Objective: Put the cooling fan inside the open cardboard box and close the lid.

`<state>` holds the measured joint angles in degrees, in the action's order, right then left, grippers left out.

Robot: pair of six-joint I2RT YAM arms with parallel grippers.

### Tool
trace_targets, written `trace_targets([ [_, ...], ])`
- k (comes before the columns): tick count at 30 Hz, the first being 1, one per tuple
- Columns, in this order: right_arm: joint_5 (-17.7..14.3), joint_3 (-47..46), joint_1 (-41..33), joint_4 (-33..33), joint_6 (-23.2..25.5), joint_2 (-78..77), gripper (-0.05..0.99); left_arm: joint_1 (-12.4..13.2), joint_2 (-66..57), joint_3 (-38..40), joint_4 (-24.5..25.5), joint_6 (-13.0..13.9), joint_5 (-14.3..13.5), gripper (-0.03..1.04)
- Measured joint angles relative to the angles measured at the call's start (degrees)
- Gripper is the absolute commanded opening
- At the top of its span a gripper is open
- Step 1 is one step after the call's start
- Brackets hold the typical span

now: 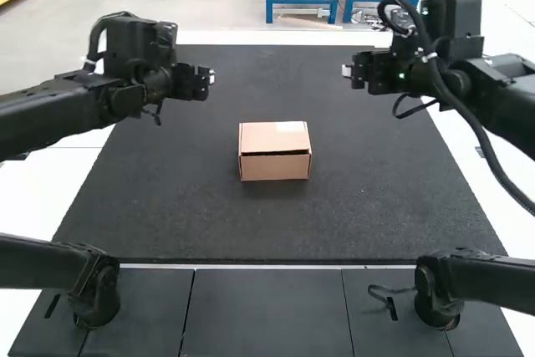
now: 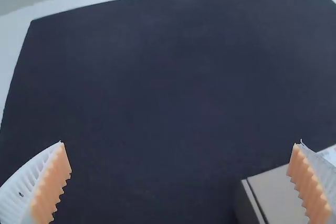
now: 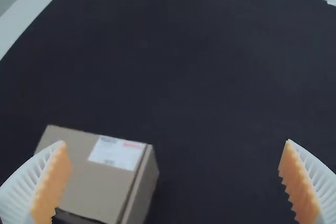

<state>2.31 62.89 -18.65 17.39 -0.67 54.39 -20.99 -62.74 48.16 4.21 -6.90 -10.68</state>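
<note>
Well clear of all fingers (image 2: 50,182) sits the box (image 1: 274,150).

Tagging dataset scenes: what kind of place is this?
Probably a lab or workshop robot bench: left gripper and right gripper open above a black mat on a white table, with one closed cardboard box on it.

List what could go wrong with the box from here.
1. The cardboard box sits shut, but a dark seam runs along its front flap. The lid may be only loosely tucked and could spring up.
2. The left claw and right claw hang open to either side of it. A low sweep might shove the box, which lies loose on the mat.
</note>
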Motion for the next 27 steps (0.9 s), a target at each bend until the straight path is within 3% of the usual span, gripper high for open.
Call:
trace_targets([
  [10,1.4,-9.3,5.3,-2.3,0.4,-6.7,0.91,0.0,8.7,-9.4,-4.2,0.5,-1.9,0.97],
  [19,1.9,-21.8,8.0,-9.9,0.6,-16.0,0.91,0.2,19.0,-16.3,-9.7,1.6,-3.6,0.97],
  [27,2.0,-29.7,9.9,-15.7,0.6,-21.3,0.91,3.9,25.8,-21.9,-14.0,3.0,-4.2,0.97],
])
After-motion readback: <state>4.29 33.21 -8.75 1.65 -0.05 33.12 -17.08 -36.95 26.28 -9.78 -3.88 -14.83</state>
